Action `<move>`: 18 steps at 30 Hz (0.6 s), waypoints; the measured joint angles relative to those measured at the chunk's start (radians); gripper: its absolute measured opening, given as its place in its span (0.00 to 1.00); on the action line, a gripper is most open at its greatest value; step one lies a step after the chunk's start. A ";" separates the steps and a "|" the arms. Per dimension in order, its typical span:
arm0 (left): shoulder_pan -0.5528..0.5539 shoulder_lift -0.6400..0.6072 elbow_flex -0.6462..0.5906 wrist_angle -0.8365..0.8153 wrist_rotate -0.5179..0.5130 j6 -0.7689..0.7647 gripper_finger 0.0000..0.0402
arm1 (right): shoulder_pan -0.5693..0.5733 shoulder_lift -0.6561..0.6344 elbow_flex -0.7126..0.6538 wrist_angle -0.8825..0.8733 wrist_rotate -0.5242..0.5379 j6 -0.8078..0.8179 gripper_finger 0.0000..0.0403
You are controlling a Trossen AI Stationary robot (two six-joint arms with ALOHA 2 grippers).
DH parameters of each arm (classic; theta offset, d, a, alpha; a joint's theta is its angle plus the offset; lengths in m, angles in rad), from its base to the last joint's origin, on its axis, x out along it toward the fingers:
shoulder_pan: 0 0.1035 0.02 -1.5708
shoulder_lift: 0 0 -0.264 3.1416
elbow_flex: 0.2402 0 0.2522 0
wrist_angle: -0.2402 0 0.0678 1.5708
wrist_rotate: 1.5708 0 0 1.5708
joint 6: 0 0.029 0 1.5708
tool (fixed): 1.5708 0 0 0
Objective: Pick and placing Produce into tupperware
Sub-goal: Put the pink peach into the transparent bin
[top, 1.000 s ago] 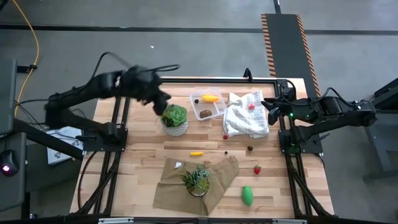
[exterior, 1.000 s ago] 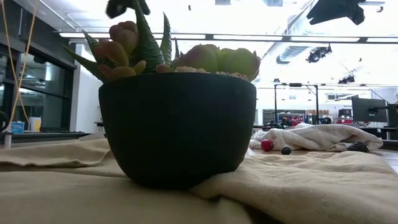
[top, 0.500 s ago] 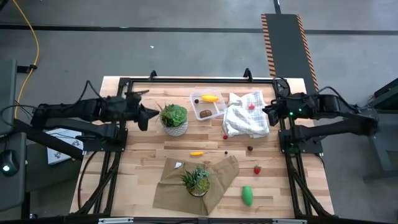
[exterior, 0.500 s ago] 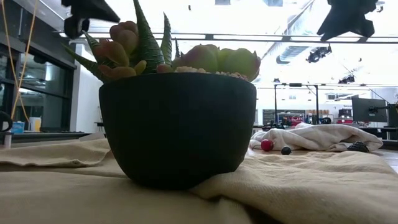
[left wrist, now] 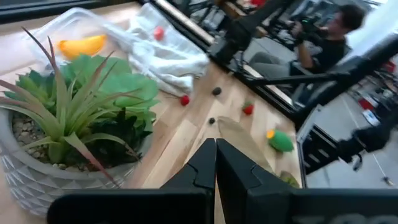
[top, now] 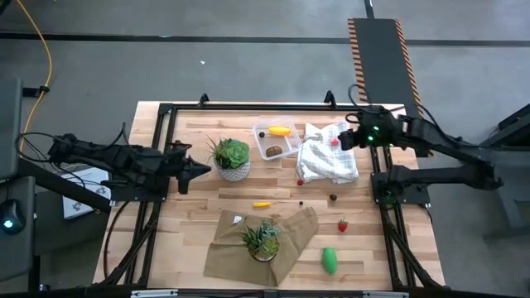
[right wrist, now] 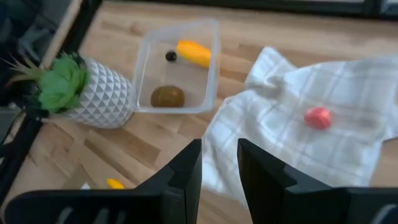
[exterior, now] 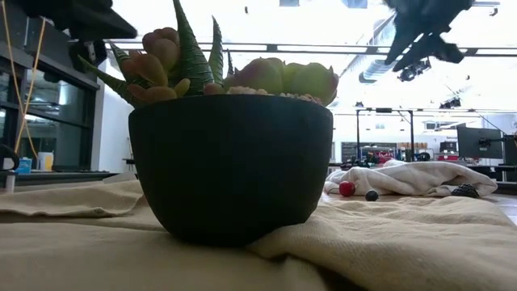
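The clear tupperware stands at the far middle of the table and holds a yellow piece, a brown ball and a tiny dark one. A red berry lies on the white cloth. Loose on the wood are another yellow piece, a red berry, a green piece and tiny dark ones. My right gripper hovers open above the cloth's right edge, with nothing between its fingers. My left gripper is shut and empty, left of the white plant pot.
A leafy plant in a white pot stands left of the tupperware. A succulent in a dark pot sits on a tan cloth near the front and fills the low view. A black frame runs along the table's sides.
My left gripper has drawn back from above the white plant pot toward the table's left edge and sunk lower, staying shut. My right gripper has moved a little toward the table's left and far edge, over the white cloth's edge, and has rolled.
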 joint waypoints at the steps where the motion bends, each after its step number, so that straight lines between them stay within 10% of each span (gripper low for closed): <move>1: -0.010 -0.032 -0.018 0.002 -0.003 0.014 0.00 | -0.018 0.022 0.000 0.009 -0.030 -0.007 0.23; 18: -0.023 -0.405 -0.287 0.156 0.135 0.193 0.00 | -0.259 0.376 0.455 -0.427 -0.041 -0.126 0.23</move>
